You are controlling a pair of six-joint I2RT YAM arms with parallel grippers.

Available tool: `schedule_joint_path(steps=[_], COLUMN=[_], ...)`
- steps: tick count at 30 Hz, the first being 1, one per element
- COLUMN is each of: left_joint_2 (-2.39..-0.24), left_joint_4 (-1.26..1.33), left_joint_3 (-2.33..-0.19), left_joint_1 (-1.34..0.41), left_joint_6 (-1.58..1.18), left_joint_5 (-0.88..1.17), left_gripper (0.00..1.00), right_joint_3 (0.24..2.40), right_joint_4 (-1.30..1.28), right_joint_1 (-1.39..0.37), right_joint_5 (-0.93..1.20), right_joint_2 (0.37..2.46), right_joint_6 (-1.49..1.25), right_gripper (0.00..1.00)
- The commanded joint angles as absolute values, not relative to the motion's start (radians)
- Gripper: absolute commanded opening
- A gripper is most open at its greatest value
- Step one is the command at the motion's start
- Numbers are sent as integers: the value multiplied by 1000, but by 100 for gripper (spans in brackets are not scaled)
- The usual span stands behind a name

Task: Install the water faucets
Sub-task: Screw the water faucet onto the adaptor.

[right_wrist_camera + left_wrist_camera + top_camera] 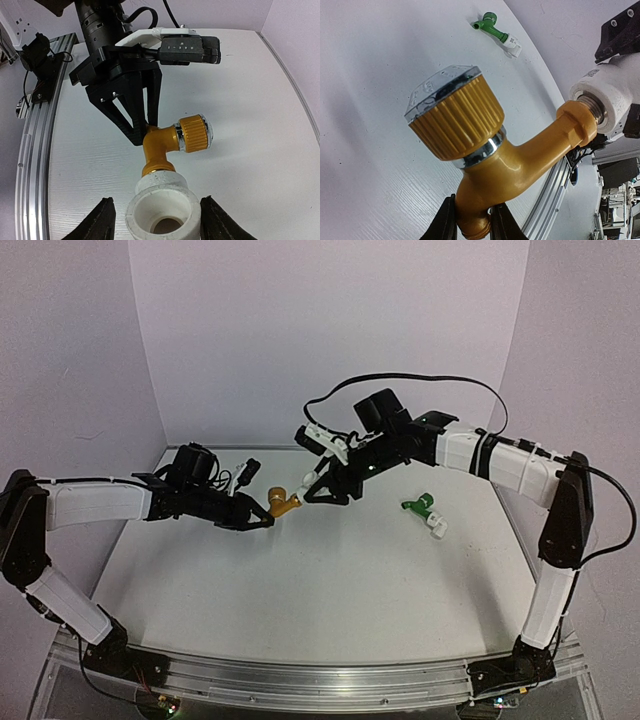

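The orange-yellow water faucet (287,502) hangs above the table's middle between both arms. My left gripper (472,220) is shut on its short spout, with the ribbed knob (455,120) above the fingers. The faucet's threaded end sits in a white pipe fitting (602,100), and a few threads still show. My right gripper (157,220) straddles that fitting (160,205) with its fingers (102,220) standing off its sides, a gap on the left, so it is open. The green faucet (418,505) lies on the table at the right, joined to its own white fitting (437,528).
The white table (330,580) is walled at the back and on both sides. An aluminium rail (320,680) runs along the near edge and carries both arm bases. A black cable (430,380) loops above the right arm.
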State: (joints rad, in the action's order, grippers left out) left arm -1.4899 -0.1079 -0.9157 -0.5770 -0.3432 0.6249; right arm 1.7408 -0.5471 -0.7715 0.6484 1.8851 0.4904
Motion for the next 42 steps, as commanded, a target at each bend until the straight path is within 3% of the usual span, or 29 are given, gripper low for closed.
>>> schedule_joint_path(steps=[1,12,18,26,34,38,42], left_joint_2=[-1474,-1462,-1476,-1523,-1552,-1550,-1530], left_joint_4=[-66,-42,-32,25,240,229,153], left_joint_3=[-968,-1009,-1042,-1090,-1031,-1020,-1017], left_joint_1=[-574,-574,-574,-574,-575,-574,-574], left_joint_6=[-329,-291,-282,-258,-207,-199,-224], left_joint_5=[636,481,312,175,198,146,193], left_gripper=[0,0,0,0,0,0,0], right_joint_3=[1792,1787,1794,1834,1858,1791,1700], right_joint_4=[-538,-538,-534,-540,-533,-498,-438], right_joint_1=[-779,-790,-817,-860,-867,-865,-851], right_joint_5=[669,665,541,305,331,263,256], right_joint_2=[1915,1931,1940,1976,1992,1938,1865], right_joint_6=[469,355,209,-104,-418,-438,-281], right_gripper=[50,19,0,0,0,0,0])
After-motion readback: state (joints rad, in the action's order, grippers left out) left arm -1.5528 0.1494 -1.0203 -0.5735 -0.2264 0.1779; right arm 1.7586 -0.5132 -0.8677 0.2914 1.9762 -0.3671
